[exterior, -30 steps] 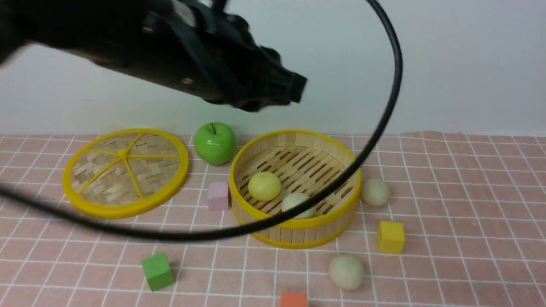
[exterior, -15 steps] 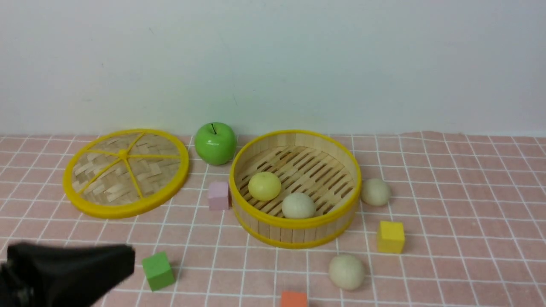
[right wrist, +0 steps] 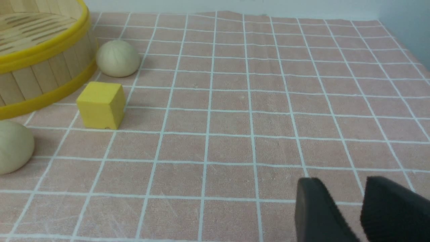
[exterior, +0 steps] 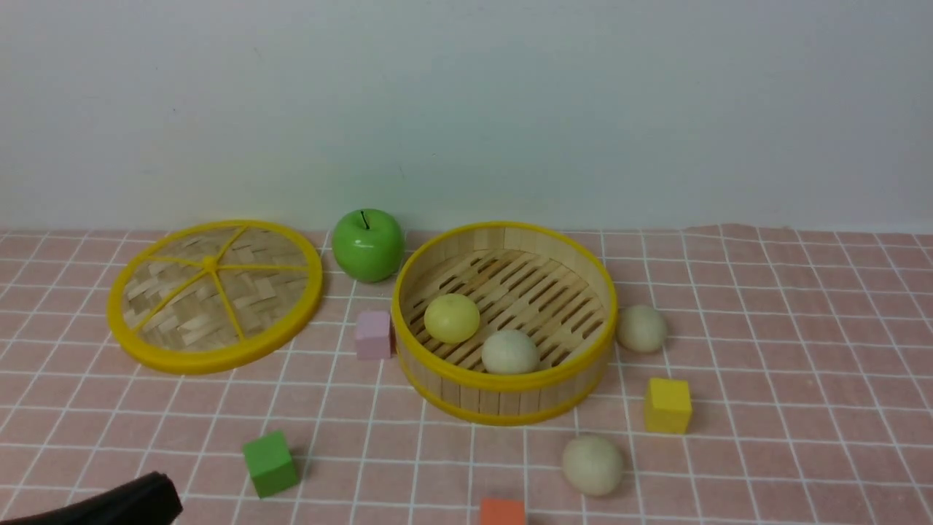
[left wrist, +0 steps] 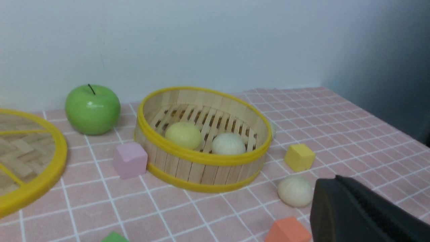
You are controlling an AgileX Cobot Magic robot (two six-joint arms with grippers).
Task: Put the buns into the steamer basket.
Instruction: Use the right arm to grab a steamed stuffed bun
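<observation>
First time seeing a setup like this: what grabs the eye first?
A round bamboo steamer basket with yellow rims sits mid-table, holding a pale yellow bun and an off-white bun. A shiny green apple stands off its back-left edge, and a flat woven lid with yellow spokes lies further left.

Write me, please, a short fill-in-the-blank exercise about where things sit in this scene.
1. The pale yellow bun and the off-white bun lie ____ the steamer basket.
2. The cube beside the basket's left wall is ____ in colour.
3. The yellow cube sits between the far bun and the near bun, both ____ the basket.
4. In the front view, the woven lid lies to the ____ of the green apple.

Missing words: inside; pink; outside; left.
</observation>
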